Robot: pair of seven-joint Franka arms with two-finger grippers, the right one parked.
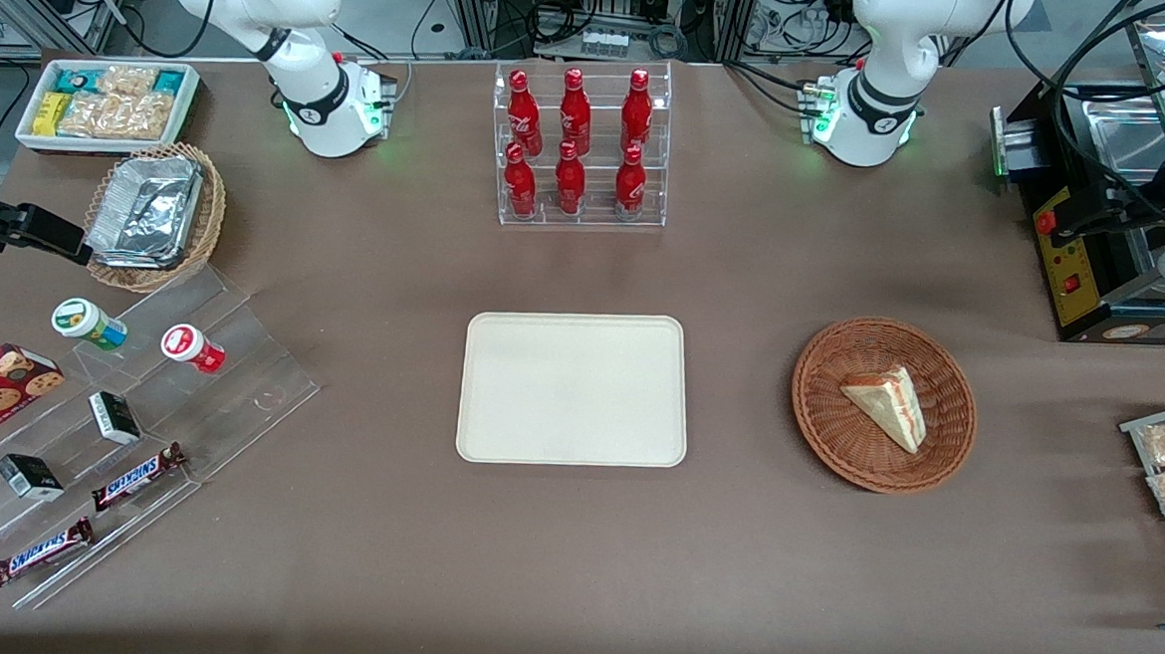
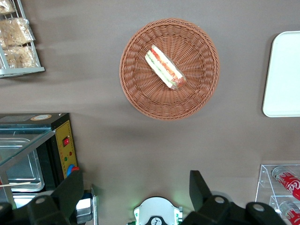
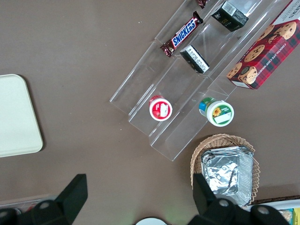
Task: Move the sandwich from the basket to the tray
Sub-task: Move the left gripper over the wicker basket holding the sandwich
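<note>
Sandwich point(image 1: 888, 406) lies in the basket point(image 1: 821, 411), lower right of centre in the front frame, on the brown desk point(image 1: 382, 546). It lies on its side and touches the wicker floor; cut edge with red/green filling shows in the wrist view point(image 2: 165, 67). The basket point(image 2: 140, 93) sits well apart from the tray point(image 1: 573, 388), toward the working arm's end of the desk. Tray is at frame centre, flat, nothing on it; one rounded edge also shows in the wrist view point(image 2: 281, 75).

Gripper point(image 2: 136, 197) hangs high above the desk, over bare brown surface between the basket and the left arm's base point(image 2: 157, 214). Fingers point(image 2: 70, 190) spread wide, holding nothing, well clear of basket and sandwich. In the front frame the gripper shows near the right edge, the arm base point(image 1: 867, 123) at upper right.

Bottle rack point(image 1: 580, 147) with six red bottles stands at upper centre, farther from the front camera than the tray. Black appliance point(image 1: 1095, 244) sits at the right edge.
</note>
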